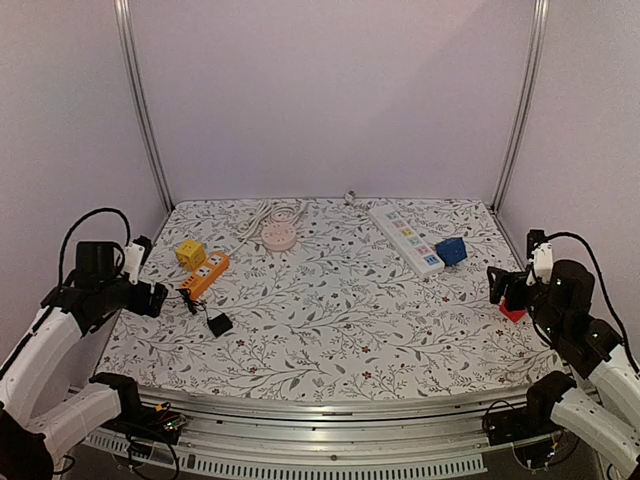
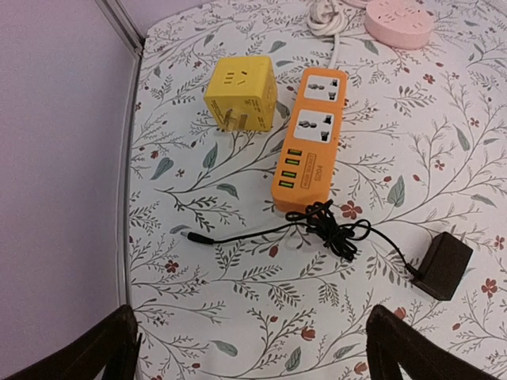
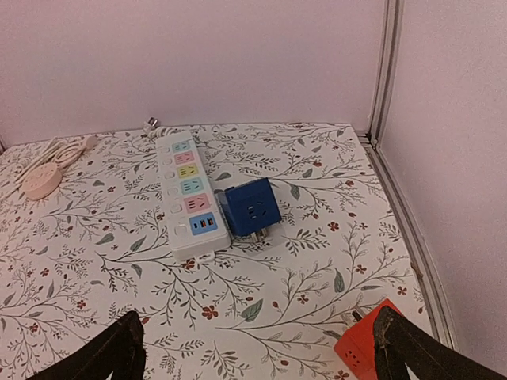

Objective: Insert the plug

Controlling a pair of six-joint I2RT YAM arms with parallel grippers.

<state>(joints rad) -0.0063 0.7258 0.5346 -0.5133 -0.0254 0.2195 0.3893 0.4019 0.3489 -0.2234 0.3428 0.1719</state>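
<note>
Desk (image 1: 340, 340) under a leafy cloth carries two clusters of sockets. Toward 9 o'clock in the top view lies an orange strip (image 2: 310, 138). A yellow cube (image 2: 240, 93) sits just beside it, at its 9 o'clock in the left wrist view, with prongs on its near face and not plugged in. At the strip's 6 o'clock end a thin black cord (image 2: 337, 229) lies tangled against it and runs to a black adapter (image 2: 444, 265) at 4 o'clock, flat on the cloth. A pink round socket (image 1: 280, 236) sits toward 12 o'clock. Toward 2 o'clock a white strip (image 3: 188, 194) lies slanted, and a blue cube (image 3: 248, 208) sits just beside its near end, prongs showing low on its near face, out of any socket. A red cube (image 3: 366, 348) lies at the 3 o'clock edge, close by a finger of the right hand (image 3: 261, 360). That hand hovers released, fingers spread wide, well short of the blue cube. The left hand (image 2: 253, 360) hovers released at the orange strip's 9 o'clock, holding nothing
</note>
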